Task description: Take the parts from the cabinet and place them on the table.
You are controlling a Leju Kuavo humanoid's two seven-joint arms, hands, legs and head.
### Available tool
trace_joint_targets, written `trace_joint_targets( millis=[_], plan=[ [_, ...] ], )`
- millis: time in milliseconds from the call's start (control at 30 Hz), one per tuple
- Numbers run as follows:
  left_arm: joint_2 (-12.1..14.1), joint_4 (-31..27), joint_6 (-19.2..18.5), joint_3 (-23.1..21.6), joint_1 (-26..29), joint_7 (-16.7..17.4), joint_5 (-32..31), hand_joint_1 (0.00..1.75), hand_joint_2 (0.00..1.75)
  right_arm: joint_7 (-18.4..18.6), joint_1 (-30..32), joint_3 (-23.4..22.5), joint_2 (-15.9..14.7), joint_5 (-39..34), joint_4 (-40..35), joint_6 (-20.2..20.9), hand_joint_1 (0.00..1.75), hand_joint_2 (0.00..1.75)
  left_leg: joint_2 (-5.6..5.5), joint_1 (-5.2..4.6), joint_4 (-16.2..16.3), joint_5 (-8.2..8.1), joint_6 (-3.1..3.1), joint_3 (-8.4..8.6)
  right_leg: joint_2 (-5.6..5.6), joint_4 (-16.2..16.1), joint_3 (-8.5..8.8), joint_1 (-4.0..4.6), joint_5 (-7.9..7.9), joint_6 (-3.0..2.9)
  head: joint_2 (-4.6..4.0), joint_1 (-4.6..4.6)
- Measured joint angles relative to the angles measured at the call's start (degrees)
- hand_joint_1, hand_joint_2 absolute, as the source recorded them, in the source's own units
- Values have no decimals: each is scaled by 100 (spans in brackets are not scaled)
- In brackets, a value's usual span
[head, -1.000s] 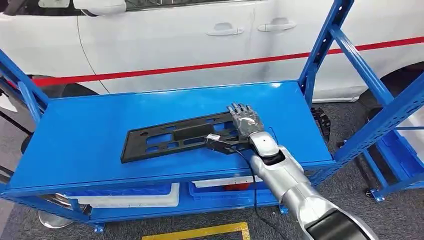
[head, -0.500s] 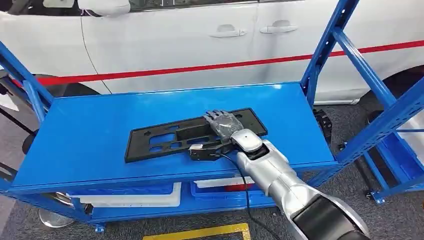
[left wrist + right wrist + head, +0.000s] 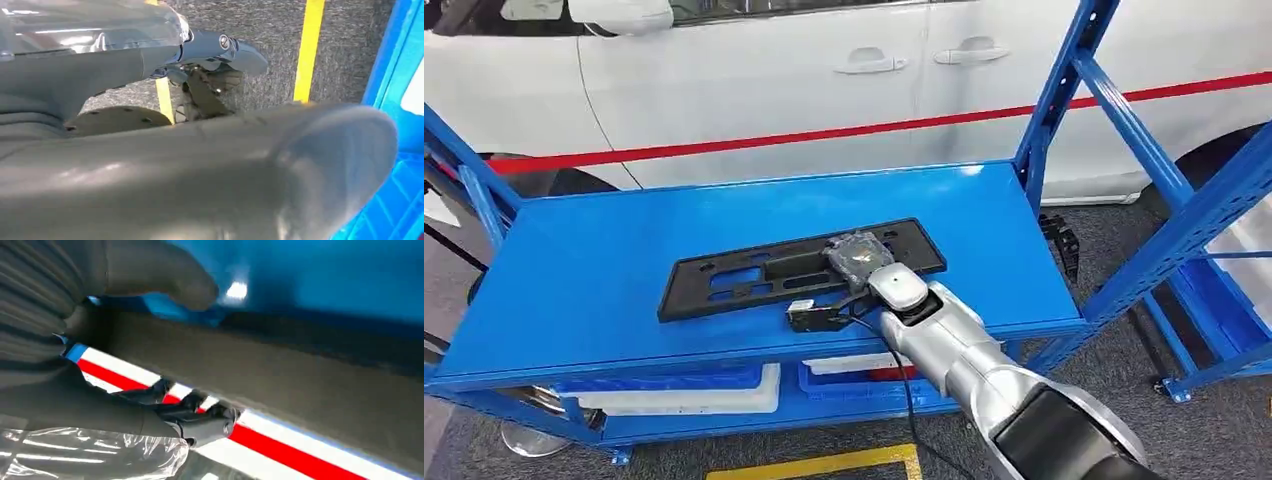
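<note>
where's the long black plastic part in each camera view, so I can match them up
Head view: the black part lies flat on the blue shelf, with the right hand on it.
Left wrist view: not in it.
Right wrist view: the dark blurred band across the picture, beside the thumb.
Shared landmark: the car's red stripe.

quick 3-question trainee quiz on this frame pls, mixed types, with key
1. True or false: the right hand rests on the black panel.
2. The black panel lies on: A) the floor B) the blue shelf C) a white bin.
3. Fill in: behind the shelf stands a white ____ with a red stripe.

Key: 1 true; 2 B; 3 car.
</note>
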Motion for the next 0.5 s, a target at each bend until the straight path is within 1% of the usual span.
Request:
trace_joint_targets(
  millis=[33, 100, 133, 167, 200, 233, 267, 300, 333, 367, 400, 433, 467, 500],
  plan=[
    [-4, 0, 0, 7, 9, -55, 0, 0, 0, 15, -9, 15, 0, 4, 11, -31, 166, 175, -2, -12, 5, 2, 10, -9, -2, -8, -5, -10, 13, 28, 0, 2],
    [-2, 0, 0, 24, 28, -166, 0, 0, 0, 48, -10, 66, 0, 20, 24, -94, 168, 175, -4, -25, -22, 31, 65, -4, 5, -50, 14, -19, 46, 91, 0, 0],
    [-15, 0, 0, 26, 23, -203, 0, 0, 0, 55, -16, 81, 0, 24, 31, -114, 162, 175, 18, 58, -105, 94, 126, 30, 8, -14, 3, -7, 8, 128, 0, 4],
    [-20, 0, -4, 30, 13, -253, 2, 0, 0, 70, -24, 98, -7, 26, 46, -127, 168, 175, 38, 43, -128, 110, 159, 32, 7, 142, -63, -6, -118, 153, 0, 11],
    [-20, 0, -4, 33, 13, -286, 4, 0, 0, 76, -25, 111, -7, 28, 59, -135, 168, 175, 45, 41, -127, 122, 181, 13, 6, 502, -246, -15, -356, 163, 0, 11],
    [-20, 0, -11, 33, 10, -345, 4, 0, 0, 79, -21, 120, -7, 28, 70, -151, 168, 175, 48, 37, -126, 123, 184, -2, 5, 955, -459, -25, -583, 181, 0, 15],
    [-20, 0, -22, 35, 13, -396, 15, 0, 0, 85, -19, 127, -9, 28, 85, -170, 168, 175, 51, 32, -125, 123, 185, -9, 6, 1399, -671, -30, -759, 196, 0, 9],
    [-20, 0, -50, 35, 20, -448, 15, 0, 0, 89, -18, 142, -9, 28, 98, -192, 168, 175, 52, 31, -121, 123, 184, -13, 4, 1709, -826, -38, -824, 211, 0, 13],
    [-24, 0, -66, 35, 22, -479, 11, 0, 0, 92, -18, 153, -9, 28, 111, -201, 168, 175, 51, 32, -115, 122, 183, -9, 4, 1719, -836, -53, -739, 219, 0, 11],
    [-28, 0, -66, 35, 22, -502, -9, 0, 0, 92, -23, 155, -9, 13, 118, -216, 168, 175, 47, 35, -107, 115, 175, -1, 0, 1453, -711, -68, -533, 220, 0, 13],
    [-33, 0, -66, 35, 29, -520, -31, 0, 0, 89, -36, 155, -9, 4, 120, -229, 168, 175, 43, 40, -91, 102, 159, 7, -1, 991, -476, -83, -267, 221, 0, 13],
    [-35, 0, -57, 35, 29, -520, -72, 0, 0, 90, -49, 160, -9, -11, 125, -247, 168, 175, 35, 43, -60, 83, 133, 6, -2, 440, -200, -97, -17, 215, 0, 13],
    [-35, 0, -30, 33, 30, -500, -125, 0, 0, 87, -55, 164, -9, -37, 127, -286, 168, 175, 32, 39, -29, 62, 101, -8, 0, 65, -37, -106, -3, 196, 0, 15],
    [-35, 0, 7, 31, 21, -474, -166, 0, 0, 90, -58, 166, -11, -70, 129, -343, 168, 175, 15, -5, 20, 29, 55, -38, 8, 31, -28, -65, -24, 160, 0, 9]
  ],
)
